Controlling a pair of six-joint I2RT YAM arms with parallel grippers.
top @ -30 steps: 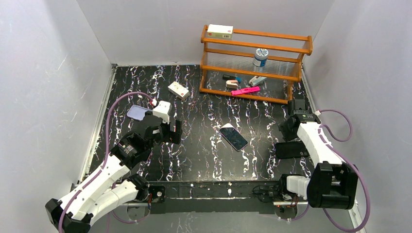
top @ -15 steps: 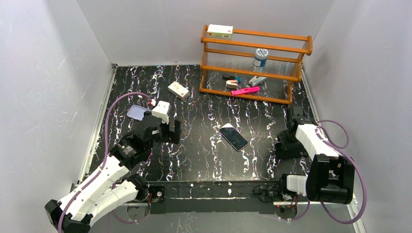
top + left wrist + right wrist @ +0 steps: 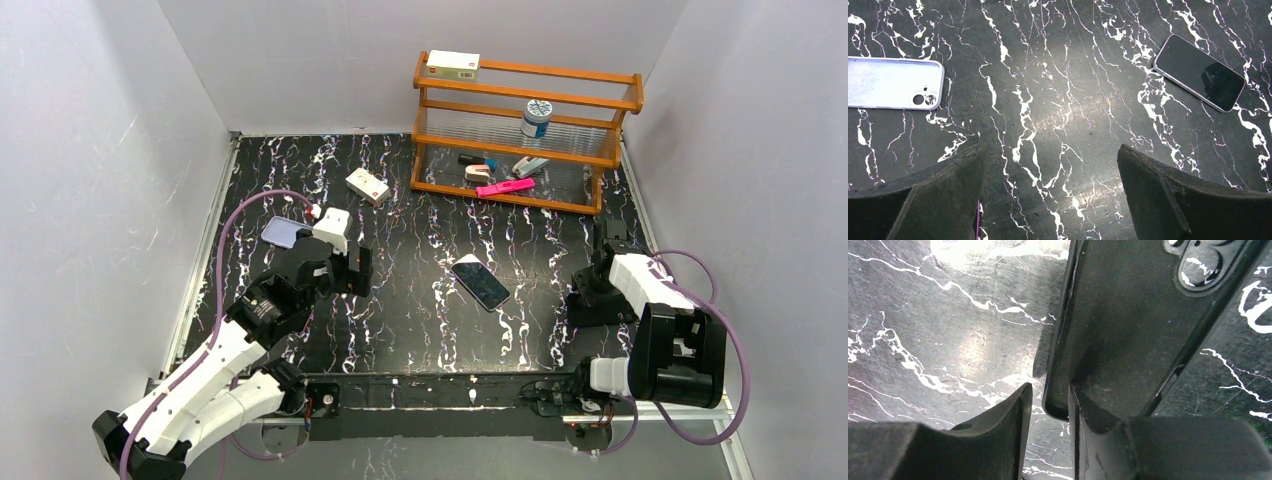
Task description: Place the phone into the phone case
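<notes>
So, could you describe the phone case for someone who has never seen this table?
On the black marbled table, look far right, just under the right gripper. The phone case lies flat there: a black shell, unlike the dark-screened phone mid-table and the lavender case on the left.

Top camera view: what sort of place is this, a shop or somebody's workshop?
Most likely a robot test cell in a lab: two robot arms bolted to a marbled black table, plain white walls boxing it in, and props laid out: a phone, a lavender phone case, a wooden rack.
</notes>
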